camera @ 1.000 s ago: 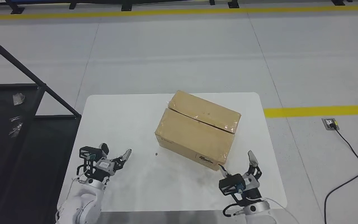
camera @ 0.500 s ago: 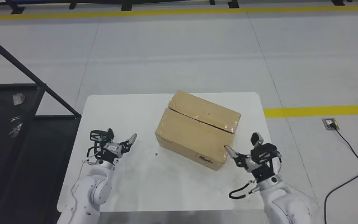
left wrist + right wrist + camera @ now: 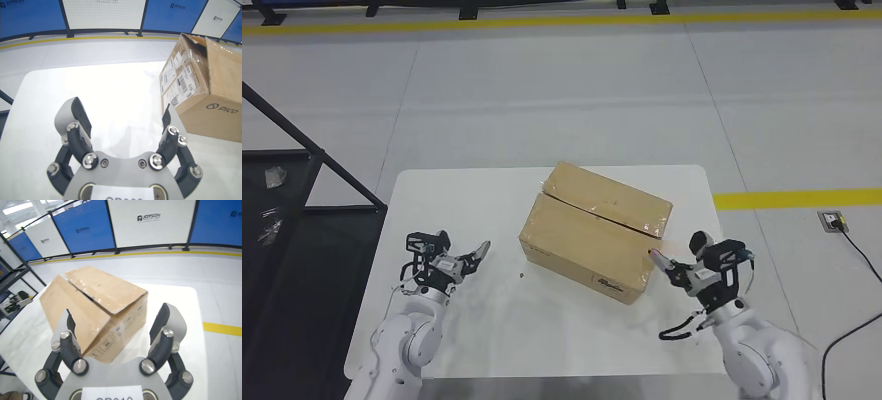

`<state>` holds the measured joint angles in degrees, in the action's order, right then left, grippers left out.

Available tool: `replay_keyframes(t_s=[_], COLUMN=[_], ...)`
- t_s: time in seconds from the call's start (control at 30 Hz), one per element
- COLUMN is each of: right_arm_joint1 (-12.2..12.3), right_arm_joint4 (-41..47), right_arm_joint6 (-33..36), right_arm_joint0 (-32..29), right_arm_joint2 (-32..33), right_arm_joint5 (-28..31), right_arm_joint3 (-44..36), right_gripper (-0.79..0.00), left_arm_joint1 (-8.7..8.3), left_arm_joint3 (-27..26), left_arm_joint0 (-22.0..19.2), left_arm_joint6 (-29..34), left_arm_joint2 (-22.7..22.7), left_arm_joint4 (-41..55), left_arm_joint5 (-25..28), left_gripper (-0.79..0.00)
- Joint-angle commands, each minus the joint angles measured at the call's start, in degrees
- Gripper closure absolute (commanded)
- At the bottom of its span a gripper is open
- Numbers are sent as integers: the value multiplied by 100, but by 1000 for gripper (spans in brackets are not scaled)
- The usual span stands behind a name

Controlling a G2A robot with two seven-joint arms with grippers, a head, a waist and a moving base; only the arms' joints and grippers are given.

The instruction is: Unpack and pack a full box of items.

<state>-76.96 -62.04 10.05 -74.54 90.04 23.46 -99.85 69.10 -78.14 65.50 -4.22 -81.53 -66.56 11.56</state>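
Box (image 3: 594, 232) sits mid table (image 3: 442, 200), flaps down. Left gripper (image 3: 121, 111) and right gripper (image 3: 116, 313) flank it, both spread wide and empty, the right nearer, likely squaring up to open it.

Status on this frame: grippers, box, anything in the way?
Left gripper open, beside the box, apart from it. Right gripper open, close by its corner. Flaps shut, box on table. No obstruction seen.

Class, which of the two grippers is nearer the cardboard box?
The right gripper, almost at the cardboard box's near corner; the left gripper is separated from it by a strip of white table.
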Motion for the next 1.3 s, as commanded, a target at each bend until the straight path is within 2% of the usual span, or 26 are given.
replay_keyframes(t_s=[0.0, 0.13, 0.23, 0.37, 0.47, 0.6, 0.8, 1.27], right_arm_joint1=[-6, 6, 30, 57, 79, 102, 108, 81], right_arm_joint4=[781, 2183, 2866, 3448, 3508, 3437, 3796, 4136], right_arm_joint6=[251, 937, 1442, 1996, 2055, 1910, 1969, 2098], right_arm_joint0=[373, 1220, 1837, 2530, 2875, 3150, 3341, 3713], right_arm_joint2=[-22, 51, 102, 54, 18, -37, -149, -638], right_arm_joint5=[135, 282, 206, 274, 299, 289, 518, 894], right_arm_joint3=[391, 1305, 2059, 3024, 3590, 4101, 4523, 5029], right_gripper=[-785, -785, -785, -785, -785, -785, -785, -785], left_arm_joint1=[-5, -14, -23, -35, -40, -43, -35, -18], left_arm_joint3=[-80, -204, -266, -286, -282, -279, -289, -30], left_arm_joint0=[71, 171, 244, 331, 368, 383, 350, 129], left_arm_joint6=[-22, -86, -116, -173, -193, -189, -162, -11], left_arm_joint2=[-19, -74, -137, -231, -286, -324, -297, -345], left_arm_joint4=[-23, -74, -66, -45, -22, -16, -35, -72], left_arm_joint5=[8, -15, 3, 22, 17, 2, -30, -370], left_gripper=[-785, -785, -785, -785, -785, -785, -785, -785])
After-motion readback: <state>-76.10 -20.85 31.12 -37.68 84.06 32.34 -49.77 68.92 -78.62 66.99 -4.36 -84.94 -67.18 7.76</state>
